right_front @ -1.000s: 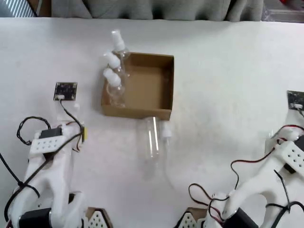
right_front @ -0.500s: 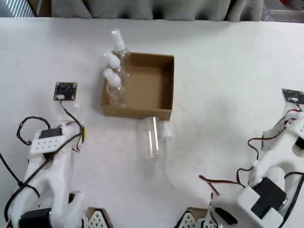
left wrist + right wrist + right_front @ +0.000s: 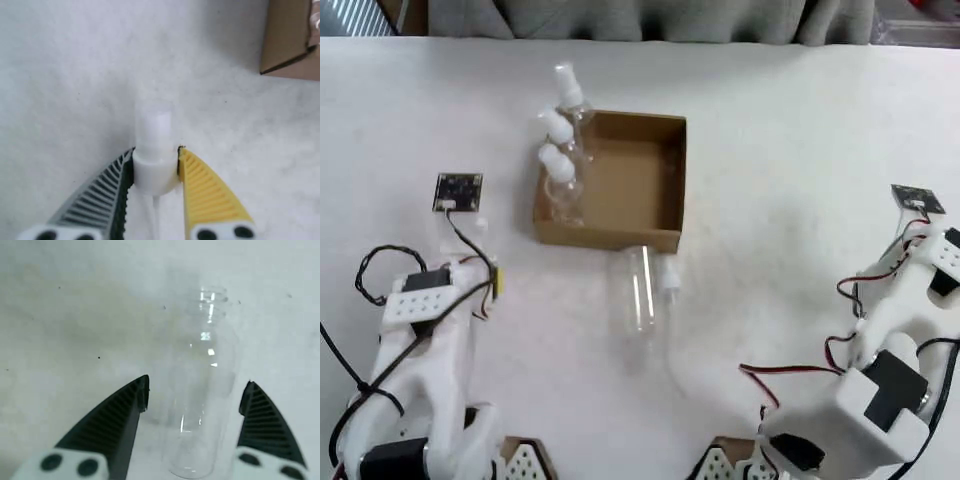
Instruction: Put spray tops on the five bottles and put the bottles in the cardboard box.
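Spray top (image 3: 154, 120) was pinched at its collar by the left gripper (image 3: 156, 152). The grey and yellow fingers were clamped snug on it, with the nozzle pointing away and a thin tube running back between the fingers. It was held low over the table (image 3: 75, 75) at near left, with a corner of the box (image 3: 610, 236) not far off.

Uncapped bottle (image 3: 202, 390) lay on its side between the right gripper's (image 3: 196, 385) jaws, which were spread wide with no contact visible.

In the high view a clear bottle (image 3: 638, 290) lay just near of the box's near wall, with a loose spray top (image 3: 670, 280) just to its right. Couldn't tell whether that was the bottle in the right wrist view. Three capped bottles (image 3: 560, 165) stood along the box's left side.

Step judged: capping the fourth bottle, so roughly past halfway.

To do it well:
- The right gripper should close on the bottle's mid-body, gently since thin clear plastic likely flexes and slips.
- It should then stand the bottle up with the neck free and hold it steady.
- The left should turn the top so the tube leads, line it up over the neck, feed the tube in first, then press the collar straight down.
- Main risks are the tube catching on the rim and the bottle rolling away as the jaws close.
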Tool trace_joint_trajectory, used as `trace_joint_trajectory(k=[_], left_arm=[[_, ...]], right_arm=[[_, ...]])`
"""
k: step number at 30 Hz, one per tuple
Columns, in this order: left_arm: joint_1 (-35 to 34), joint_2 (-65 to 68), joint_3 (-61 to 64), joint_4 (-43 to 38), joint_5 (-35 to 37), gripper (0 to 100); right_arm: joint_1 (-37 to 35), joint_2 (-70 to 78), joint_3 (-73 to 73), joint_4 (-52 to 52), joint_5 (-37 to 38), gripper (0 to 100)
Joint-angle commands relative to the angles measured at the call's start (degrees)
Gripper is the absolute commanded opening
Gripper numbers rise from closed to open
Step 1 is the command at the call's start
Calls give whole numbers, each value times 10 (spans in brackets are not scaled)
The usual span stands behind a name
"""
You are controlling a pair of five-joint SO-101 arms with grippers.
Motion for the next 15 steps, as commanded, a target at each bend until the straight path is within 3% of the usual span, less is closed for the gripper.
trace_joint_trajectory(k=[1,15], left_arm=[[7,-21,-7,-12,-6,22],[15,-20,-7,-13,-7,22]], right_arm=[[-7,2,-25,-22,-6,266],[-1,8,-19,-50,-6,265]])
